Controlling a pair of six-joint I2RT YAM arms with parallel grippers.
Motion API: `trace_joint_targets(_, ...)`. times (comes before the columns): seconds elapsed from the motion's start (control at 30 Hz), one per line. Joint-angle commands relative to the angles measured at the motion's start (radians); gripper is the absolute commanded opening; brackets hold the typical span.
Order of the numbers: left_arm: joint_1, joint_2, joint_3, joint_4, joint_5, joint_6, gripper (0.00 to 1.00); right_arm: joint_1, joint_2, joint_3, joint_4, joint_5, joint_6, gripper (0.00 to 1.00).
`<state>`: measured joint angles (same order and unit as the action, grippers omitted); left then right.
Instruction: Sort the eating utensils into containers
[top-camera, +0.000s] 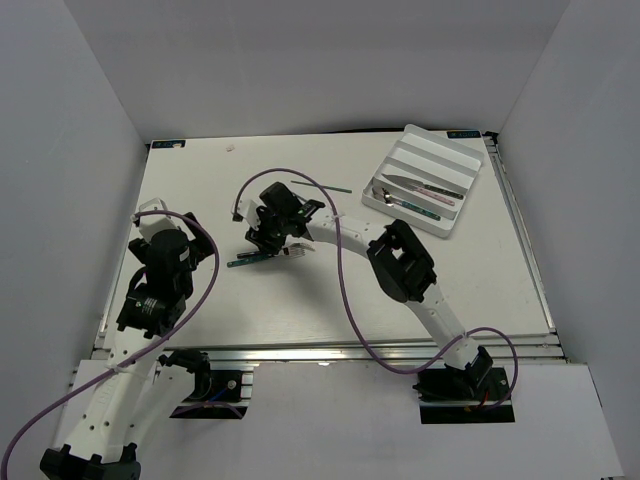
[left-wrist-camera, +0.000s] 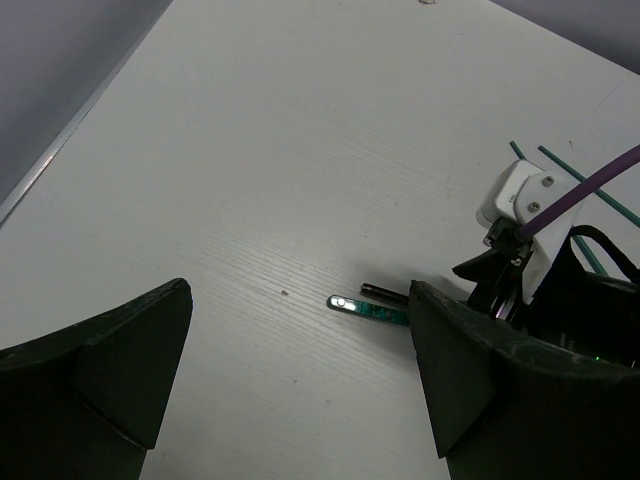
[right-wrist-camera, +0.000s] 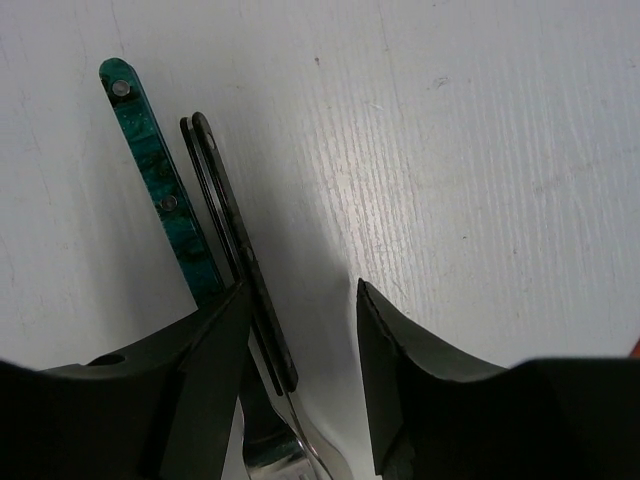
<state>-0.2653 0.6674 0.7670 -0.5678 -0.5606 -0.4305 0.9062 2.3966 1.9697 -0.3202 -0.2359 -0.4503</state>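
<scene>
**Dark-handled fork (right-wrist-camera: 235, 235) lies on the table left of centre, between the spread fingers of the right gripper (right-wrist-camera: 300, 300); nothing pinched.**
Green-handled utensil (right-wrist-camera: 160, 190) lies just beside it, running under one finger. Judgement: centre on the fork handle alone, close, then carry to the white cutlery tray (top-camera: 440, 152) at far right. Left gripper (left-wrist-camera: 298, 290) spread, holding nothing.

Black hands (right-wrist-camera: 300, 295), white-and-black arms (top-camera: 345, 232), purple cables (top-camera: 346, 288).

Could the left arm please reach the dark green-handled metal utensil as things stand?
Probably only partly: the dark green-handled metal utensil shows one end clear before the open left tool, but the right tool covers the rest.
</scene>
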Motion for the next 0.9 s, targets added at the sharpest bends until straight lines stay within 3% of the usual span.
trace_joint_targets(0.0,-0.003,-0.006,0.003,0.003,0.007,0.004,0.98,-0.003,0.058,0.02,-0.089,-0.003,-0.039,0.52)
trace_joint_targets(0.2,-0.003,-0.009,0.003,0.003,0.007,0.004,0.98,-0.023,0.05,-0.026,-0.122,-0.037,-0.083,0.46)
trace_joint_targets(0.73,-0.003,-0.011,0.003,0.003,0.004,0.003,0.98,-0.075,-0.047,-0.238,-0.071,-0.095,-0.14,0.41)
trace_joint_targets(0.87,-0.003,-0.009,0.005,0.003,0.004,0.003,0.98,-0.076,-0.019,-0.181,-0.106,-0.062,-0.169,0.31)
